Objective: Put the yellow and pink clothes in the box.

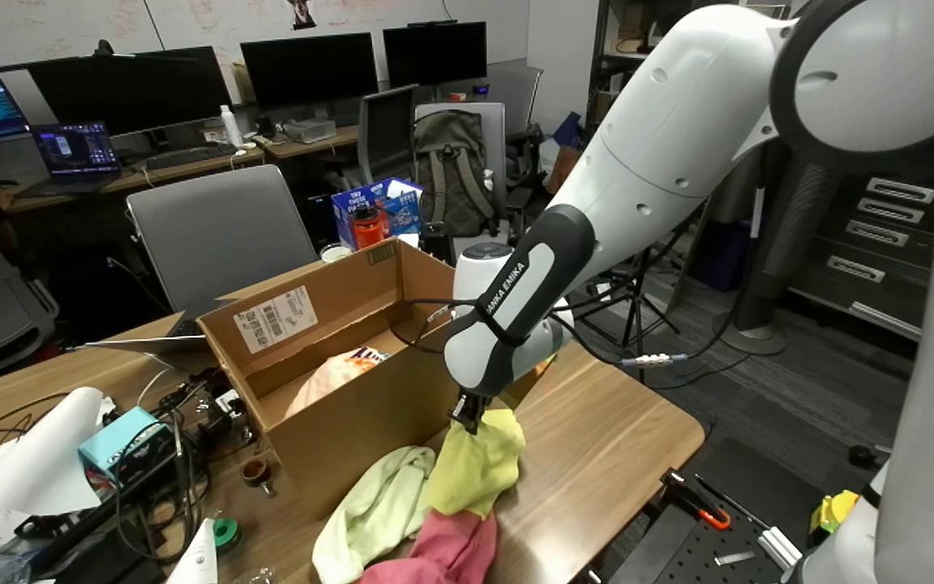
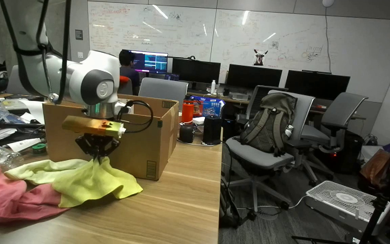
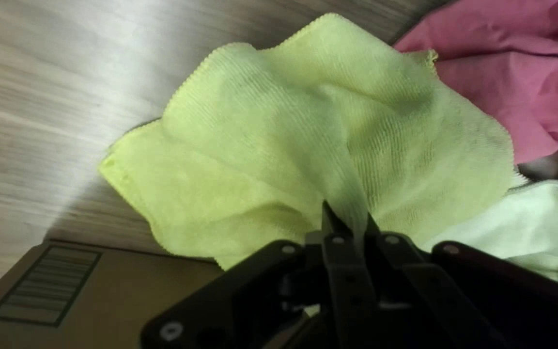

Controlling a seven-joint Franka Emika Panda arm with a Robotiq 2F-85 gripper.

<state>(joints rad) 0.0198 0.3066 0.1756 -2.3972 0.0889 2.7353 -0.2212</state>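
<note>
My gripper, seen in both exterior views [image 1: 467, 417] [image 2: 98, 155] and in the wrist view [image 3: 349, 218], is shut on a pinched fold of the yellow cloth [image 1: 473, 466] [image 2: 95, 186] [image 3: 269, 140]. The cloth's middle is drawn up to the fingertips, and its edges spread on the table. The pink cloth [image 1: 452, 545] [image 2: 15, 200] [image 3: 511, 92] lies crumpled beside it, partly under its edge. The open cardboard box [image 1: 362, 434] [image 2: 139, 145] [image 3: 133, 295] stands right beside the gripper. The box's inside shows only in an exterior view, where a pale orange cloth [image 1: 341, 375] lies in it.
A pale green cloth [image 1: 378, 507] [image 2: 42, 171] [image 3: 526, 230] lies against the yellow and pink ones. Cables, papers and a teal box [image 1: 122, 438] clutter the table beyond the cardboard box. A red bottle [image 2: 187, 110] and black devices stand near the table edge.
</note>
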